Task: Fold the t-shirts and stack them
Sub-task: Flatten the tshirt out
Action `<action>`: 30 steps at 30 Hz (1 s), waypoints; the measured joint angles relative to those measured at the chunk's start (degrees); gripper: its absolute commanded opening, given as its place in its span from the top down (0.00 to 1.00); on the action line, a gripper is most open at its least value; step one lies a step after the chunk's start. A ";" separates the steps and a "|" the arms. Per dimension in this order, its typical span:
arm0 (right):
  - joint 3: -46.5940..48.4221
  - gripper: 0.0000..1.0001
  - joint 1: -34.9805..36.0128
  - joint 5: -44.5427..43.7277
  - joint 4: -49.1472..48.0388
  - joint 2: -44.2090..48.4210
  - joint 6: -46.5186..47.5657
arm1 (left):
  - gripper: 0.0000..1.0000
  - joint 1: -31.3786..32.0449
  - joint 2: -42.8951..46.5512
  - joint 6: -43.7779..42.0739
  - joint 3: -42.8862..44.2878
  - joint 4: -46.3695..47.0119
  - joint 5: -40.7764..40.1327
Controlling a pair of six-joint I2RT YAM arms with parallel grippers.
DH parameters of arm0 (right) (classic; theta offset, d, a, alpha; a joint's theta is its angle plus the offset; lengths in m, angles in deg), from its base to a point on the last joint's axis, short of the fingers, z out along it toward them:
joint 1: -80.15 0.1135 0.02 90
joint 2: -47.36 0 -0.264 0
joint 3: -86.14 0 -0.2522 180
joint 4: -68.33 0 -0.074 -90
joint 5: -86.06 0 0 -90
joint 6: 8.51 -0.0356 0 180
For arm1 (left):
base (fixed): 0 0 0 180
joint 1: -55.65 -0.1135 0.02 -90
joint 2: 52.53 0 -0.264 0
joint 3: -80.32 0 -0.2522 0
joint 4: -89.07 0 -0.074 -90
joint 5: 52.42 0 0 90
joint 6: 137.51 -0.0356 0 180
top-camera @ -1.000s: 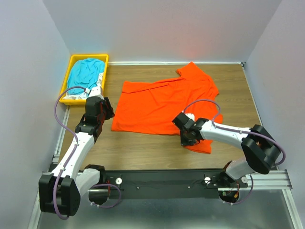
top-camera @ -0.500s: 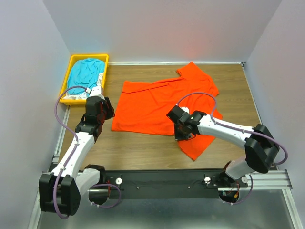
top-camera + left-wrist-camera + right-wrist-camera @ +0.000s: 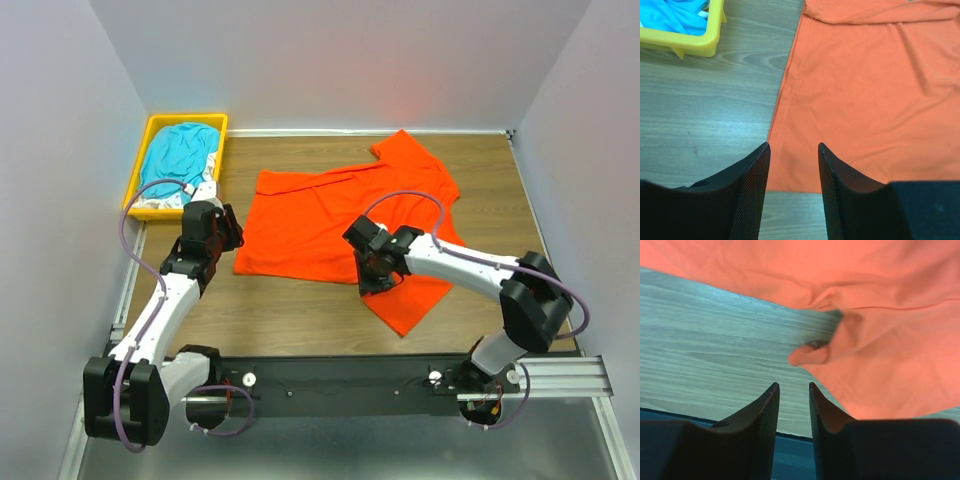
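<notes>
So the orange t-shirt (image 3: pixel 330 215) is laid out mostly flat across the middle of the worktop (image 3: pixel 290 310), with one sleeve reaching up toward the far edge. Its right side is bunched and pulled into a pointy flap toward the near edge.

The right gripper (image 3: pixel 370 280) sits right at the shirt's near edge, where that flap starts. In the wrist view its fingers (image 3: pixel 765 412) are only slightly parted with bare wood showing between them, so it's gripping nothing. A little nub of cloth pokes out just past the tips.

The left gripper (image 3: pixel 793 146) hangs over the shirt's left hem near the near-left corner of the cloth, fingers spread and also empty.

Over in the far-left corner is the yellow bin (image 3: pixel 150 130), with a teal t-shirt (image 3: pixel 178 150) and some white fabric (image 3: pixel 205 185) in it.
</notes>
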 measured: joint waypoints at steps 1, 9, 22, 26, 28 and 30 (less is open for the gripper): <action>-0.37 0.61 -0.37 -0.22 -0.09 1.03 0.20 | 0.49 0.02 -0.22 0.00 0.00 0.04 0.13; -9.20 0.59 -20.98 -4.20 -3.30 13.22 4.04 | 0.55 1.57 -10.93 0.98 2.10 0.09 3.21; -24.44 0.61 -45.92 -0.96 -15.45 15.10 7.67 | 0.59 3.15 -23.32 4.74 5.22 0.02 4.50; -27.67 0.61 -49.70 0.98 -17.70 18.62 6.62 | 0.59 3.15 -23.23 6.43 1.29 -0.13 5.29; -28.50 0.61 -50.66 1.31 -17.81 19.74 5.62 | 0.59 3.08 -22.45 7.52 -0.28 0.46 5.81; -28.92 0.61 -51.12 1.36 -17.44 20.55 4.61 | 0.59 2.82 -20.87 8.83 -1.92 0.61 6.21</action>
